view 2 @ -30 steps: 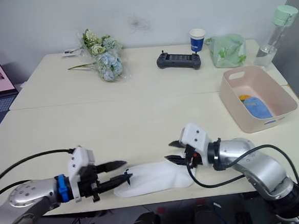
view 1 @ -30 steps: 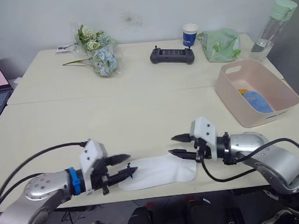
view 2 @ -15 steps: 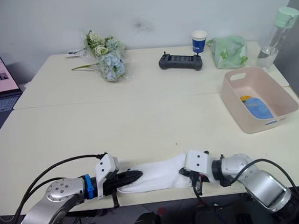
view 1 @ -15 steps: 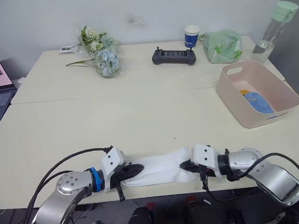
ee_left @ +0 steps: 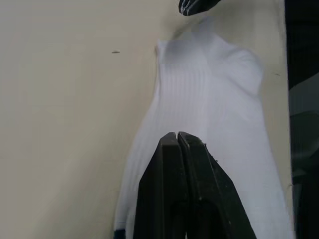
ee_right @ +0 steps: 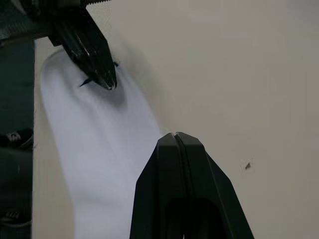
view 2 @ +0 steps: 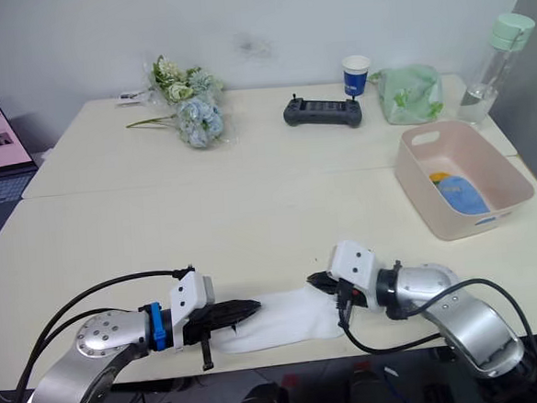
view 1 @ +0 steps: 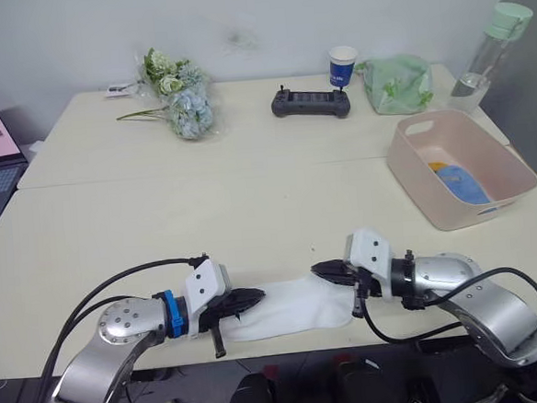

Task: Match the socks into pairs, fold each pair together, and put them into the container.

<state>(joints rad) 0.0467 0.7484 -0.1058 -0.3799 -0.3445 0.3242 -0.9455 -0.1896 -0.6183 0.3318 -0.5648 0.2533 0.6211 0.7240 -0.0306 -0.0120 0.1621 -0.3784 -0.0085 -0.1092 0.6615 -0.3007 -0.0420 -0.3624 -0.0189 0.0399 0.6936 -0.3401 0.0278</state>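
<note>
**Both grippers pinched on the white pair, fold about to begin**

Left gripper [view 1: 246, 301] had its two black fingers pressed together on the toe end of the white socks [view 1: 290, 305], which lay flat along the near edge of the table [view 1: 205, 215], at about six o'clock in the head view. The right gripper [view 1: 324, 272] was likewise closed, nipping the cuff end at the upper corner of the fabric; the left wrist view showed that corner drawn up into a small peak under its tip.

Judged from this, the white pair was matched and stacked, and the fold was the step in hand. The next move would call for carrying one end over the other while the opposite end stayed pinned, then taking the bundle to the container [view 1: 499, 206], which stood well apart at about two o'clock with a blue and an orange sock [view 1: 459, 182] already inside.

Against half a second earlier, the right gripper had moved slightly away from the near edge, by the sock's cuff corner, and the sock lay slightly flatter and shorter.
</note>
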